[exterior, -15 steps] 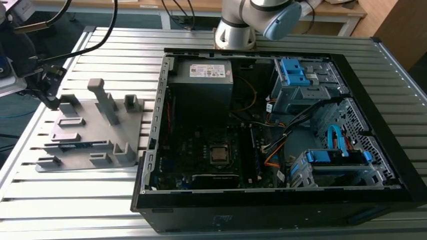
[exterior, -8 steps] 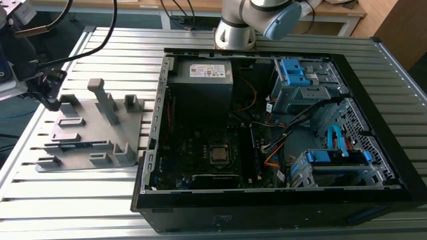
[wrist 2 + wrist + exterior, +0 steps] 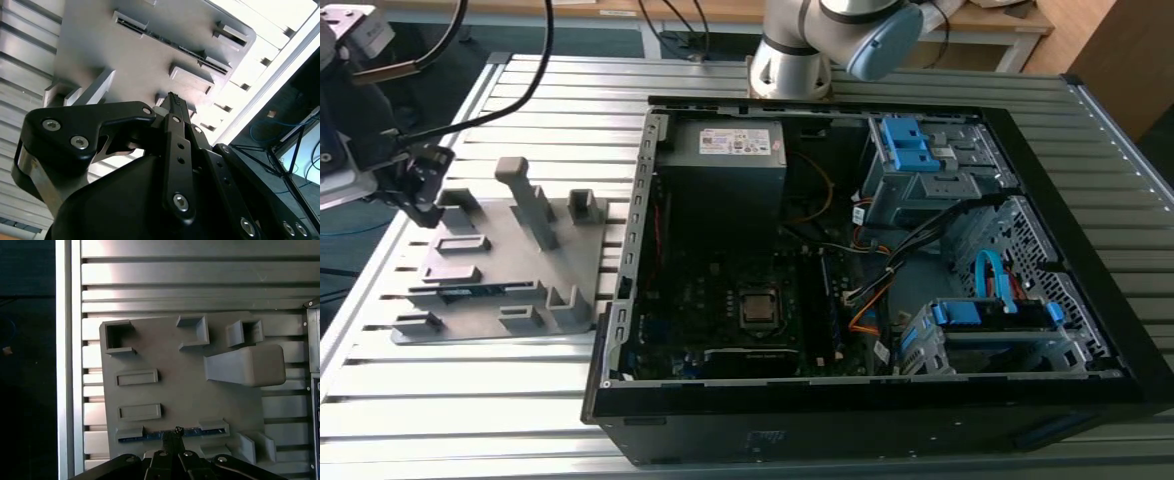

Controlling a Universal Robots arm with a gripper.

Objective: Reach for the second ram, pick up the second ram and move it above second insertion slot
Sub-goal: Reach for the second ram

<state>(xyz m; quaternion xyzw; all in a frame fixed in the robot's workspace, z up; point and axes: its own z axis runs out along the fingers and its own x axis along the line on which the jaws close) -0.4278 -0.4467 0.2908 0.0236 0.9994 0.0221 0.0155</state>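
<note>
The white label (image 3: 736, 141) carries no readable print.

The second ram (image 3: 150, 434), a thin, long, narrow circuit-board stick that reads dark with a bluish edge, sits lengthwise in a narrow slot of the grey holder plate (image 3: 185, 390), seen here in the first wrist view. It lies level and straight, its two ends tucked against raised grey end blocks (image 3: 129, 432) and its slim upper edge facing up. In the exterior view it shows as a dark strip toward the plate's near side.
</note>
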